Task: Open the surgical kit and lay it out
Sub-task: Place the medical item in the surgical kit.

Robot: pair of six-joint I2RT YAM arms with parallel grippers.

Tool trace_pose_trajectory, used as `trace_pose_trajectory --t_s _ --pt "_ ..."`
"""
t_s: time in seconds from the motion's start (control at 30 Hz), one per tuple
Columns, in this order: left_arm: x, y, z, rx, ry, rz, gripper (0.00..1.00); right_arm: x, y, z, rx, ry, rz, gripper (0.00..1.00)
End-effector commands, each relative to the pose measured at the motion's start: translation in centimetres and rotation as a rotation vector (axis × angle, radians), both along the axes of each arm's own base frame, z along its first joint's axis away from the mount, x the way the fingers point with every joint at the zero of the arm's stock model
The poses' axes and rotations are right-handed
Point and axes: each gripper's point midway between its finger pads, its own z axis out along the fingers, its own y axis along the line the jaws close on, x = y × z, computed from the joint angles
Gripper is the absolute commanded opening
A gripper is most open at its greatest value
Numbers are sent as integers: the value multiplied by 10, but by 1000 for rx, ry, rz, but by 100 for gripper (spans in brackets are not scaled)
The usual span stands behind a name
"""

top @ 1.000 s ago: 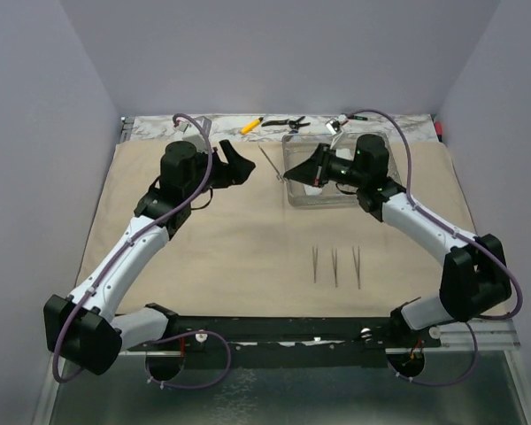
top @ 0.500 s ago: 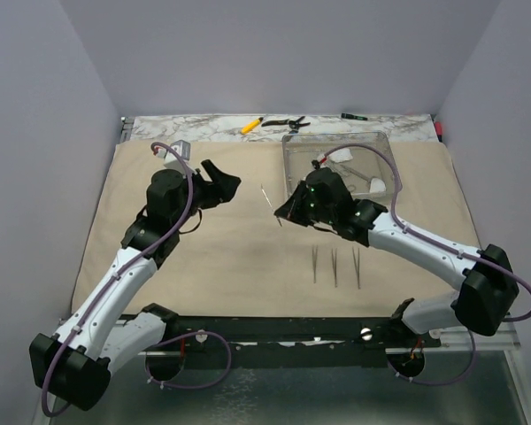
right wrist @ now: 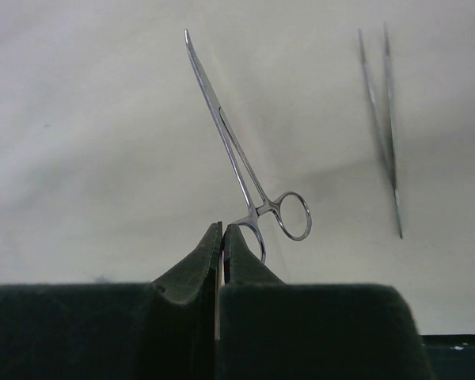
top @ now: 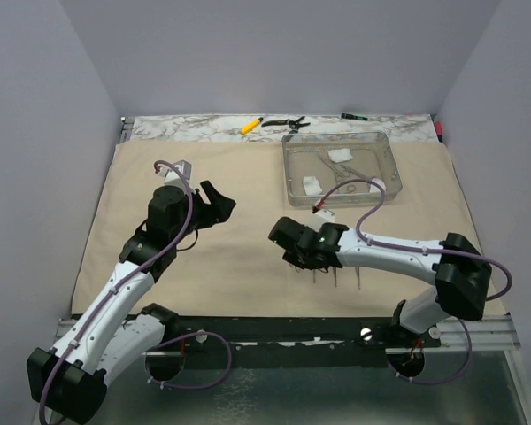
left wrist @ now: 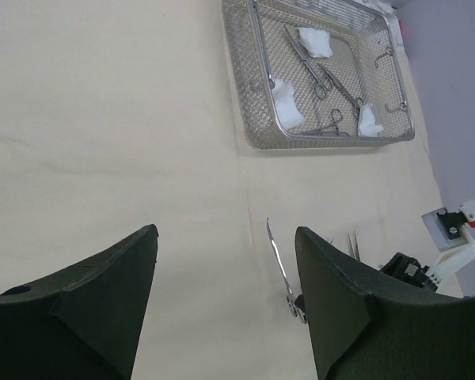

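Right gripper [right wrist: 222, 231] lowered, pinching slim steel clamp [right wrist: 220, 119]

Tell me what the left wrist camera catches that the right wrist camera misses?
Only the left wrist view: the tray holding three gauze balls and other clamps, framed by the open left hand. Only the right wrist view: the right hand shut on the ring handle of one clamp. Both: that clamp, the tweezers and the beige cloth.

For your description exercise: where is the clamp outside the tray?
Right wrist view: the clamp is pinched by one ring in the right gripper, over the cloth, left of the tweezers.
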Motion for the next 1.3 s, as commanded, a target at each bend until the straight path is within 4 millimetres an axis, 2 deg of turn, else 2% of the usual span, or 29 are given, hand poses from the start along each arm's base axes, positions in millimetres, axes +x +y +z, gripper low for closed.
trace_pose_trajectory --t_s 0.0,0.23,0.53,0.73,0.87,0.97,1.1,1.27 --pt "-6 13 -3 32 -20 33 71 -6 -27 -22 -188 -11 -169 1" --pt "-12 17 -6 39 -21 41 71 -3 -1 -43 -203 20 -94 1" --pt "-12 21 -8 51 -13 56 71 -12 24 -55 -71 56 -21 2" --pt "-12 25 -8 63 -14 73 71 -12 31 -54 -58 75 -16 29" --pt "-12 25 -9 64 -11 72 71 -7 38 -39 -41 37 43 35" --pt "-14 25 -13 70 -2 67 71 5 28 -37 -85 23 111 40" --pt "-17 27 -19 81 12 68 71 15 1 -55 -219 55 195 44" --pt "-22 29 -40 85 65 80 71 15 0 -72 -342 83 390 43"
